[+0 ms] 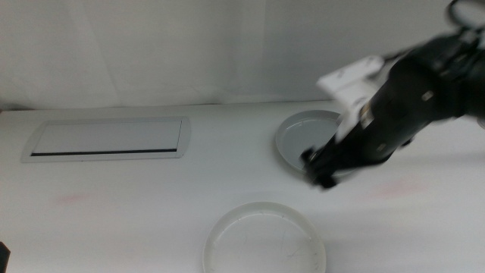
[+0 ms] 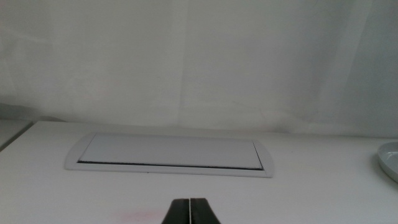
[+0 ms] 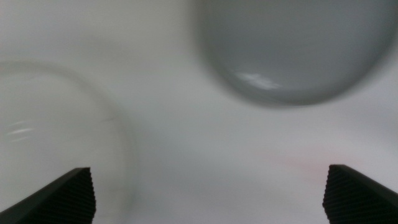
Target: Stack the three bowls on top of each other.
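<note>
Left gripper [image 2: 189,211] low over the white table [image 2: 323,186], dark jaws pressed together with only a thin seam between. Beyond it, a flat white panel [image 2: 171,152] with a dark slot along its near edge. Far off to the panel's side, a sliver of grey-blue bowl [image 2: 390,159], mostly cut off.

Cream bowl [image 1: 264,241] cut off — right tool [image 1: 318,168] blurred.

**Looks like a robot lab test bench**

Pretty sure this is a lab setup: a plain white tabletop [image 1: 151,212], a creased white fabric backdrop [image 1: 189,45] hung behind it, and a flat white rectangular panel with a dark slot [image 1: 106,139] set into the surface.
</note>
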Tool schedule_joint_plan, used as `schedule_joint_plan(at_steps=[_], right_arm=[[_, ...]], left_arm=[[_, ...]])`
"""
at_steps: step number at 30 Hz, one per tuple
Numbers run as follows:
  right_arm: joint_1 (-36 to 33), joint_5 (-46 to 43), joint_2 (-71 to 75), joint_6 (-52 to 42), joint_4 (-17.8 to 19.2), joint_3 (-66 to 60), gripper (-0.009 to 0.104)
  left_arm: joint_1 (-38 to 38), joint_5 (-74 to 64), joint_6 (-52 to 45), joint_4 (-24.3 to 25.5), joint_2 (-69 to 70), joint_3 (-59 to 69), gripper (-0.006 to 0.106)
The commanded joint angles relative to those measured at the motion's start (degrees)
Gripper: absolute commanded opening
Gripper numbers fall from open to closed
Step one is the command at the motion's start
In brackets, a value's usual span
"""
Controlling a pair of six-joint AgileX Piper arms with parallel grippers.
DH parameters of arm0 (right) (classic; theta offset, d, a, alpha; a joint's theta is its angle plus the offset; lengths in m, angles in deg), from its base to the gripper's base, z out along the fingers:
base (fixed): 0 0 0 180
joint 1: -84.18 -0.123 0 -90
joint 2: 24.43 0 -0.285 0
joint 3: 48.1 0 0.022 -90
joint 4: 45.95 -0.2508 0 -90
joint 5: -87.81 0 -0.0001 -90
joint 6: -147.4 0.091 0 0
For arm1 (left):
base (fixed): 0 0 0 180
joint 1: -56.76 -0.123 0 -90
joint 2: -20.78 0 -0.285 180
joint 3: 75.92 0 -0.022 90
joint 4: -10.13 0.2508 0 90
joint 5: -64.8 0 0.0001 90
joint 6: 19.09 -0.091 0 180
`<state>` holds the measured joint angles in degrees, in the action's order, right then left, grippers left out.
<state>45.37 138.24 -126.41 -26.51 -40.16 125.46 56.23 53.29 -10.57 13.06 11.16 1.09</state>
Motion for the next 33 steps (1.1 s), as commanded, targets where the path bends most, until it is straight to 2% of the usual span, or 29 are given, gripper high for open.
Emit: schedule_joint_plan(at_steps=[1, 4, 5, 8, 13, 18, 25, 30, 33], right_arm=[[0.3, 6.2, 4.1, 6.7, 12.2, 2.9, 0.103], [2.8, 9.9, 8.5, 10.6, 18.7, 3.6, 0.103], [4.1, 10.6, 9.8, 10.7, 18.7, 3.6, 0.103], [10.1, 12.5, 14.3, 10.5, 16.6, 3.6, 0.103], [17.3, 11.4, 21.4, 7.5, 10.5, 3.5, 0.103], [17.5, 7.9, 21.8, 7.4, 9.8, 3.5, 0.103], [18.4, -0.2, 13.6, 8.7, 9.3, 4.9, 0.103], [20.0, -1.1, 5.2, 8.2, 7.0, 9.2, 0.103], [20.0, -1.2, -0.4, 7.3, 7.0, 11.9, 0.103]], left_arm=[[-0.1, 0.8, -0.1, -0.3, 0.5, 2.3, -0.002], [-0.1, 0.9, -0.1, -0.3, 0.5, 2.3, -0.002], [-0.1, 0.9, -0.1, -0.3, 0.5, 2.3, -0.002], [-0.1, 0.9, -0.1, -0.3, 0.5, 2.3, -0.002], [-0.1, 1.0, -0.1, -0.3, 0.5, 2.3, -0.002], [-0.1, 1.0, -0.1, -0.3, 0.5, 2.3, -0.002], [-0.1, 1.0, -0.1, -0.3, 0.5, 2.3, -0.002], [-0.1, 1.0, -0.1, -0.3, 0.5, 2.3, -0.002], [-0.1, 1.0, -0.1, -0.3, 0.5, 2.3, -0.002]])
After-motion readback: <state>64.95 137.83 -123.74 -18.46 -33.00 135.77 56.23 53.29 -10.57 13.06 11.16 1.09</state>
